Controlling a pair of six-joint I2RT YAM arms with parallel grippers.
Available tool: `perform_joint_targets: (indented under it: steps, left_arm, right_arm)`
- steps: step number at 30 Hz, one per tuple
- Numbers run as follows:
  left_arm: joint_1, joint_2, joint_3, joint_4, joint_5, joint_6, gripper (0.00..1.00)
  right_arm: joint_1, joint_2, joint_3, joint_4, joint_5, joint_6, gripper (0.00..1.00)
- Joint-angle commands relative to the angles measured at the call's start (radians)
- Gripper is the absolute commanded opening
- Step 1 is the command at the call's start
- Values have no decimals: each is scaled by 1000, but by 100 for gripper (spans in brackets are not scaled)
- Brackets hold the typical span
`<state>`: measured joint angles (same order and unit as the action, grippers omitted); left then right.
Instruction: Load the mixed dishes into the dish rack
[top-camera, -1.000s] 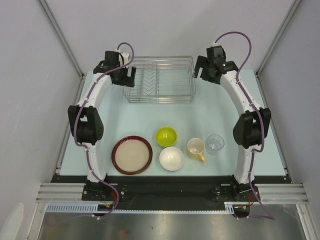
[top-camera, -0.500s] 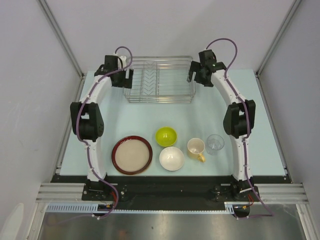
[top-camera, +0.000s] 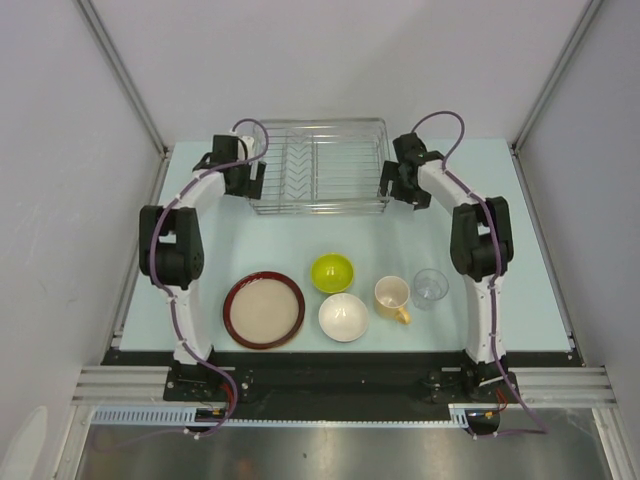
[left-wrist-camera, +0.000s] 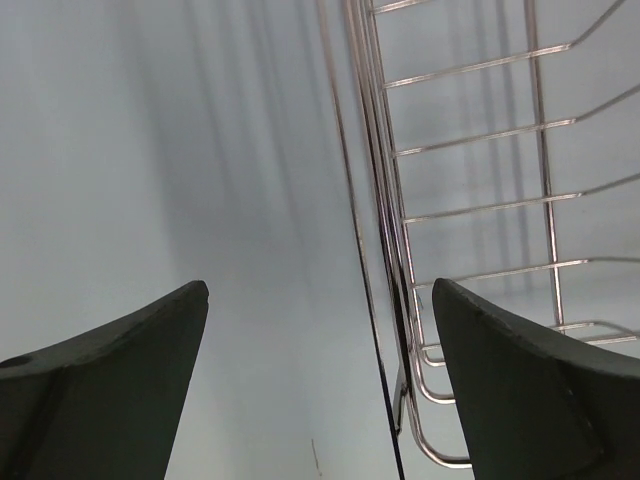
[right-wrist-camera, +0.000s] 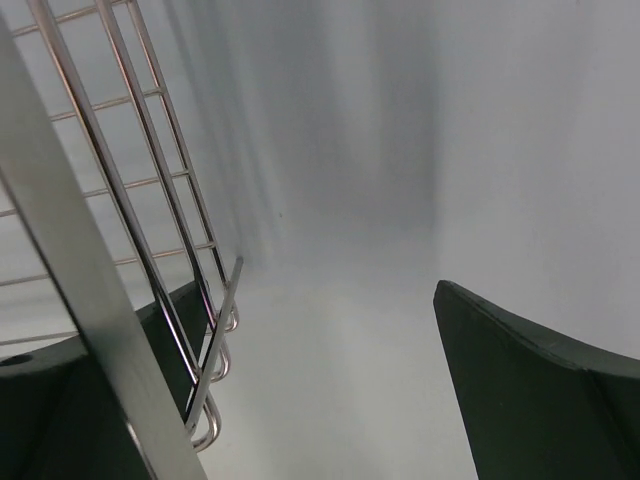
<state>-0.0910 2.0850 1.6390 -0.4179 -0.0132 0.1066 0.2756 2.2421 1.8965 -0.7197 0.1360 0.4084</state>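
Note:
The dish rack (top-camera: 318, 165) is a silver wire basket at the back of the table. My left gripper (top-camera: 248, 180) is at its left end and my right gripper (top-camera: 391, 186) at its right end. In the left wrist view the left gripper (left-wrist-camera: 320, 290) is open, with the rack's side wall (left-wrist-camera: 385, 250) standing between the jaws, near the right finger. The right gripper (right-wrist-camera: 318, 288) is open too, and the rack's wires (right-wrist-camera: 130, 230) cross in front of its left finger (right-wrist-camera: 60, 400). Near the front lie the red-rimmed plate (top-camera: 264, 310), lime-green bowl (top-camera: 332, 272), white bowl (top-camera: 343, 316), yellow mug (top-camera: 392, 296) and clear glass (top-camera: 430, 288).
The pale blue table top (top-camera: 440, 215) is bounded by grey walls on the left, right and back. Both arm bases stand at the near edge, on either side of the row of dishes.
Both grippers have come down onto the rack's two ends, the right arm swinging furthest. Both stay open. The dishes have not moved.

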Motion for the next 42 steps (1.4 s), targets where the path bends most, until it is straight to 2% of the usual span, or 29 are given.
perform_joint_targets:
  steps: [1, 9, 18, 25, 38, 42]
  left_arm:
    - [0, -68, -88, 16, -37, 51, 99]
    - [0, -154, -202, 50, -34, 64, 99]
    - [0, -290, -396, 99, -2, 59, 99]
    - [0, -368, -511, 103, 35, 50, 99]
    - [0, -456, -585, 103, 47, 62, 99]
    - [0, -460, -561, 93, 56, 56, 99]
  right_arm:
    - [25, -93, -65, 8, 47, -8, 100]
    - [77, -194, -171, 14, 89, -8, 100]
    - [97, -326, -358, 52, 102, 21, 100]
    - [122, -358, -430, 28, 146, 33, 99]
    - [209, -476, -547, 11, 201, 86, 99]
    - [186, -496, -560, 28, 199, 69, 100]
